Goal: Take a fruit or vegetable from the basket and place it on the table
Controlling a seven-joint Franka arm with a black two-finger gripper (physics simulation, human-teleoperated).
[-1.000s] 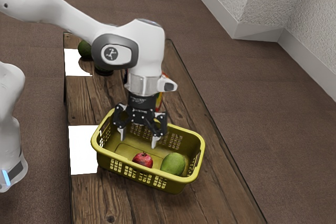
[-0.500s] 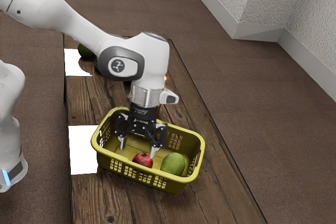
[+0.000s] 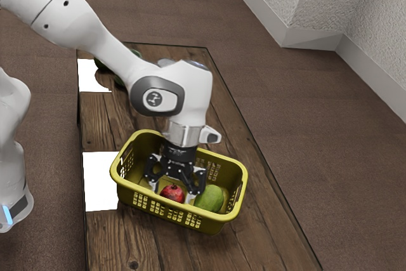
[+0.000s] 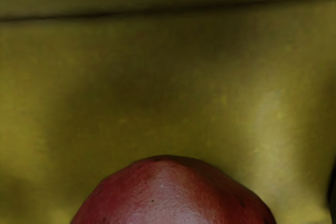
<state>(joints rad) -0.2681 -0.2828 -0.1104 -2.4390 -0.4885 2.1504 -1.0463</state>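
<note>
Gripper (image 3: 171,190): lowered into the yellow basket (image 3: 219,218), its 2 fingers spread wide.
Pomegranate (image 3: 172,194): on the basket's floor, between those fingers — from where I stand, I see no squeeze on it.
Green fruit (image 3: 209,198): 1, in the basket too, just outside the fingers.
Basket: on the wooden table (image 3: 266,245).

Exterior view looks down from farther back; wrist view, close into the same basket (image 3: 127,187)

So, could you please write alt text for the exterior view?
A white robot arm reaches into a yellow basket on a wooden table, its open jaws astride a red pomegranate; a green fruit lies nearby.
</note>
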